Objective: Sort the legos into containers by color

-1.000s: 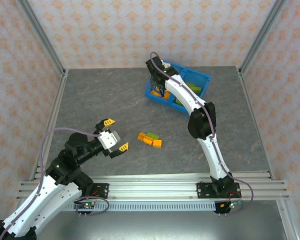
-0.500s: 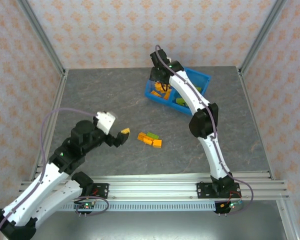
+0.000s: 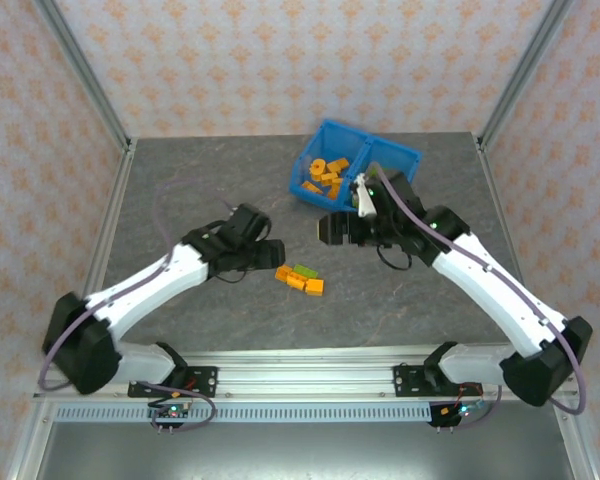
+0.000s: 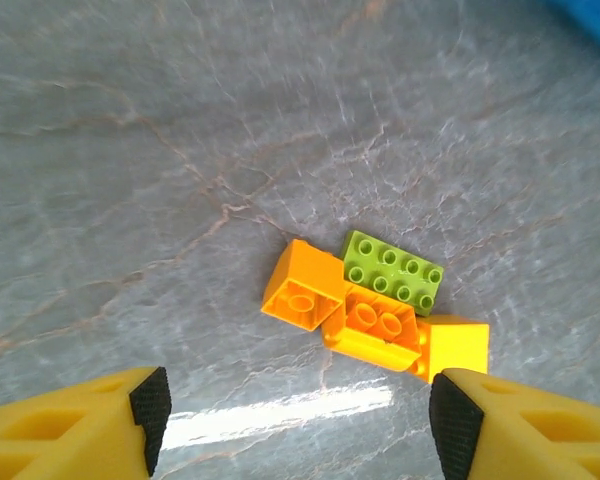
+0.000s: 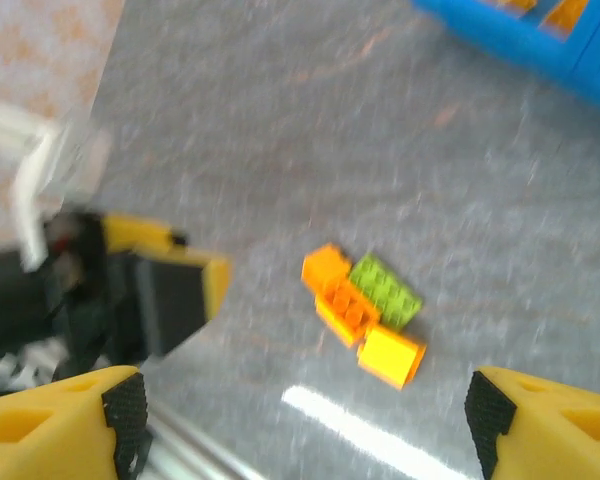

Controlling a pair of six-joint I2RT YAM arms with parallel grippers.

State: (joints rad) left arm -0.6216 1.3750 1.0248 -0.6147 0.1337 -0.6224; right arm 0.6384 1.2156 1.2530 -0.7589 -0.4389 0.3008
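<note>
the blue bin [image 3: 404, 153] sits at the far side of the grey table [image 3: 200, 180], turned at an angle, with a divider wall splitting it into two compartments. the left compartment [image 3: 303, 188] holds a loose heap of orange bricks [image 3: 330, 182], among them a round piece [image 3: 319, 166] lying near the left wall. all the pieces that can be made out in it are orange. the right compartment [image 3: 396, 160] is largely covered by the right arm in the top view, so its contents cannot be told. in the right wrist view a corner of the bin shows at the upper right with a few orange pieces inside.

out on the table, in front of the bin and apart from it, lies a small cluster of four bricks touching one another: a lime green brick [image 4: 393, 272] with its studs up, and three orange ones in a diagonal row against it, an end brick [image 4: 302, 285], a middle brick [image 4: 373, 328] and another end brick [image 4: 454, 346].

the left gripper [image 4: 298, 415] hovers just beside this cluster, its jaws spread apart with nothing between them. the right gripper [image 5: 305, 430] hangs between the bin and the cluster, its jaws spread wide and likewise holding nothing.
</note>
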